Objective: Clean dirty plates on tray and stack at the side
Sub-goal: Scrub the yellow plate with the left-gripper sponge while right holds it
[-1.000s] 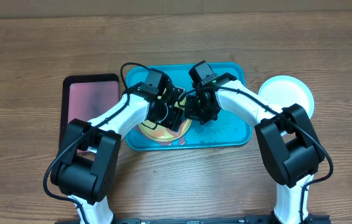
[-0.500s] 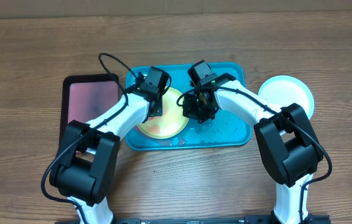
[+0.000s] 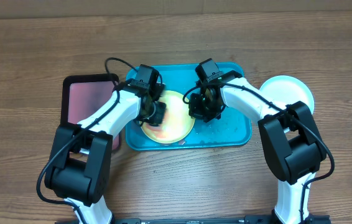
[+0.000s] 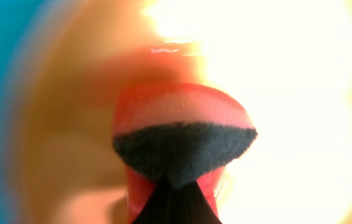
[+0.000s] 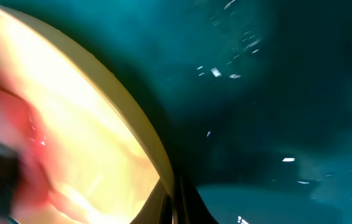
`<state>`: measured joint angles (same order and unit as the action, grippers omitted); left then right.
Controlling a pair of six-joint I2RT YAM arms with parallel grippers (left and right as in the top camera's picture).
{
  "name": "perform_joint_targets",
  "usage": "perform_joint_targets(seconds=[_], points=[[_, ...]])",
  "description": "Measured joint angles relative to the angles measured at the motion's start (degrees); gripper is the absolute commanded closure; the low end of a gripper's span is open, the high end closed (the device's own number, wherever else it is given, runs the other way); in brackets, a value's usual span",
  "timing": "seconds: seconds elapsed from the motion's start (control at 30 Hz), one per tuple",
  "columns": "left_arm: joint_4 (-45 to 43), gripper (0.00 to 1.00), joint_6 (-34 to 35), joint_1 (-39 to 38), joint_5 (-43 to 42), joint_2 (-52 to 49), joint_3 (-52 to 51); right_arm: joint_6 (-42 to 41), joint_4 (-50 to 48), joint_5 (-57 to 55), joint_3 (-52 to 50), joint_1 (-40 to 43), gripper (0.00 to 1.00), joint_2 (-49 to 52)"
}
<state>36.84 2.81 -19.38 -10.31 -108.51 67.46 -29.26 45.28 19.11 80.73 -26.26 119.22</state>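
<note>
Overhead check — scrubbing round yellow-green plastic plate (image 3: 176, 121) inside large turquoise plastic tray (image 3: 233, 134), red smear not yet gone | pinching red dark-faced sponge (image 4: 182, 146) in left gripper (image 3: 155, 115), pressing it on plate | clamping plate rim with right gripper (image 3: 202, 112), apparently | parked beside tray: white round plastic plate (image 3: 285, 92) | left, likely: finish, stack.

From overhead we see a brown wood-grain laminate counter (image 3: 33, 180) filling nearly the whole view, its grain running left to right in darker and paler streaks. Along the far edge we make out a thin paler tan strip (image 3: 163, 5). Light falls soft and even across the surface.
</note>
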Motion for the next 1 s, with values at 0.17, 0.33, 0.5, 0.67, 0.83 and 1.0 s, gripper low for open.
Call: perform_joint_targets(seconds=[0.17, 0.33, 0.5, 0.67, 0.83, 1.0], points=[[-7.0, 0.96, -3.8, -0.9, -8.9, -1.2, -0.7, 0.0, -0.1, 0.0, 0.0, 0.0, 0.96, 0.0], [-10.4, 0.96, 2.3, -1.3, -1.7, -1.4, -0.5, -0.7, -0.9, 0.0, 0.0, 0.1, 0.96, 0.0], [-6.2, 0.96, 12.1, -2.9, 14.3, -1.4, 1.2, -0.8, -1.1, 0.0, 0.0, 0.0, 0.96, 0.0], [-0.8, 0.96, 15.9, -2.7, 21.2, -1.3, 1.7, -0.7, -1.2, 0.1, 0.0, -0.1, 0.96, 0.0], [2.6, 0.96, 9.7, -1.7, 13.0, -1.1, 2.1, -0.4, -0.4, 0.0, 0.0, -0.1, 0.96, 0.0], [2.8, 0.96, -2.4, -0.4, -5.7, -1.1, 1.7, -0.3, -0.3, 0.0, 0.0, 0.0, 0.96, 0.0]])
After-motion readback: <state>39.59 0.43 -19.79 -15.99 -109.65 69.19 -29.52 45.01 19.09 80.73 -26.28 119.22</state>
